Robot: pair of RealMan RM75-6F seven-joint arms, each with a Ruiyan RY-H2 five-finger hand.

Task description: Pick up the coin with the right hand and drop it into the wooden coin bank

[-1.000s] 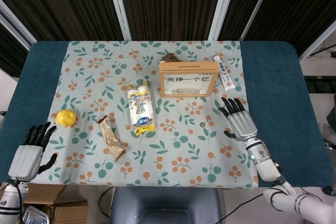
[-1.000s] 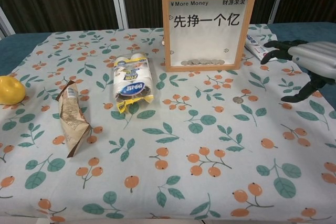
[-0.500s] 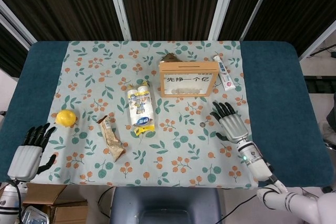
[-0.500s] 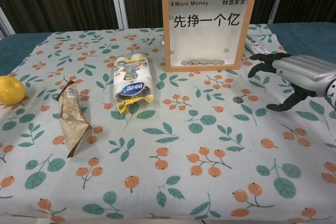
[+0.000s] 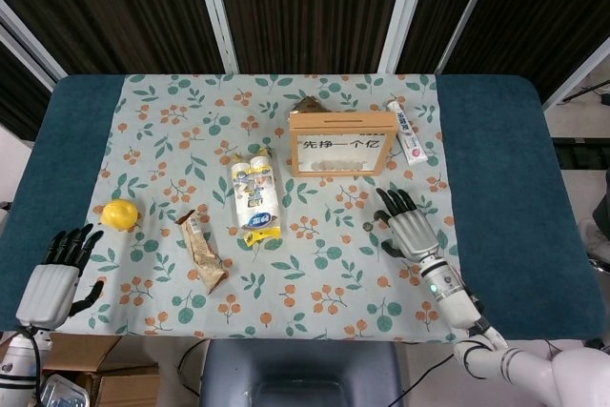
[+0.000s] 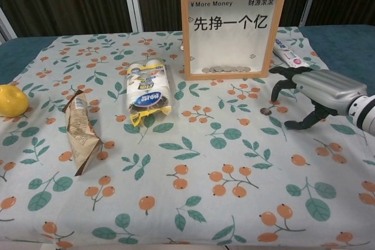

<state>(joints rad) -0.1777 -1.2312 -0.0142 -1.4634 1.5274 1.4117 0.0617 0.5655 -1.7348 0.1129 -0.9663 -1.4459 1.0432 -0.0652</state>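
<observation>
A small dark coin (image 5: 365,226) (image 6: 265,111) lies on the flowered cloth in front of the wooden coin bank (image 5: 341,143) (image 6: 232,31). The bank is a framed box with a clear front, Chinese lettering and several coins at its bottom. My right hand (image 5: 409,225) (image 6: 317,90) hovers just right of the coin, fingers spread and pointing toward it, holding nothing. The fingertips (image 6: 275,88) hang a little above and beside the coin without touching it. My left hand (image 5: 52,277) hovers open at the table's near left corner.
A toothpaste tube (image 5: 404,132) (image 6: 289,57) lies right of the bank. A pack of white rolls (image 5: 254,193) (image 6: 147,90), a crumpled snack wrapper (image 5: 202,252) (image 6: 79,132) and a lemon (image 5: 120,214) (image 6: 12,100) lie to the left. A brown object (image 5: 307,104) sits behind the bank.
My right hand has moved left across the cloth, from well right of the coin to just beside it. The left hand has stayed still.
</observation>
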